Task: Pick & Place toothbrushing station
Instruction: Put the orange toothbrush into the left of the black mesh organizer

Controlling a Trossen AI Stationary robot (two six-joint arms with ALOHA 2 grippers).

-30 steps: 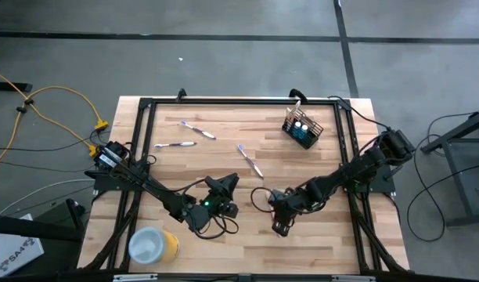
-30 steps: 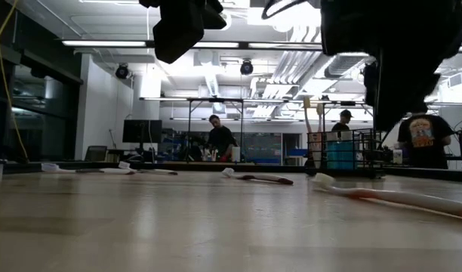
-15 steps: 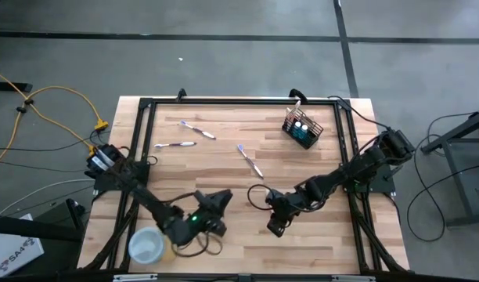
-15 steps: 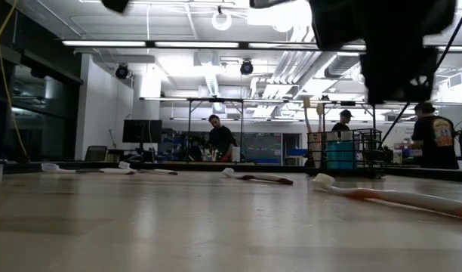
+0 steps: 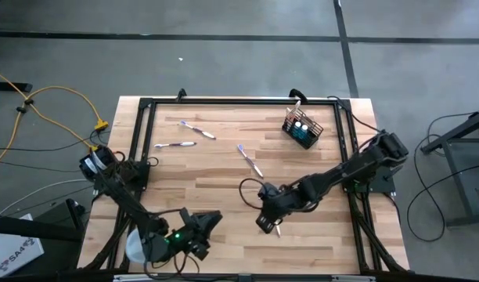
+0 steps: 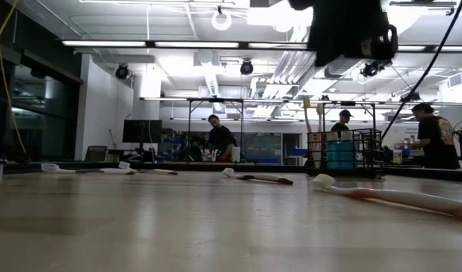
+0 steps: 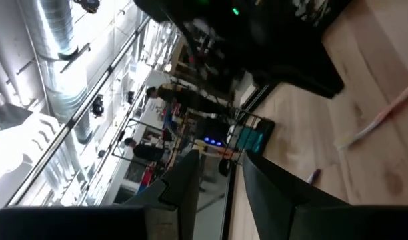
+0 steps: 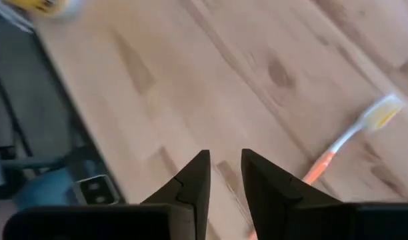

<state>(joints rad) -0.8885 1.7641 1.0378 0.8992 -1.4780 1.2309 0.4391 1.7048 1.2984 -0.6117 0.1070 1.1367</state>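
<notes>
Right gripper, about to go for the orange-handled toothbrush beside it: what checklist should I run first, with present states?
1. right gripper empty, fingers slightly apart: ok.
2. orange-handled toothbrush lying flat on the table, nothing on it: ok.
3. Gripper lined up over the brush: not ok, it lies off to one side.
4. Finger gap wide enough for the handle: cannot tell.
5. wire-mesh holder standing clear of both arms: ok.
6. left gripper out of the way, near the yellow cylinder: ok.
</notes>
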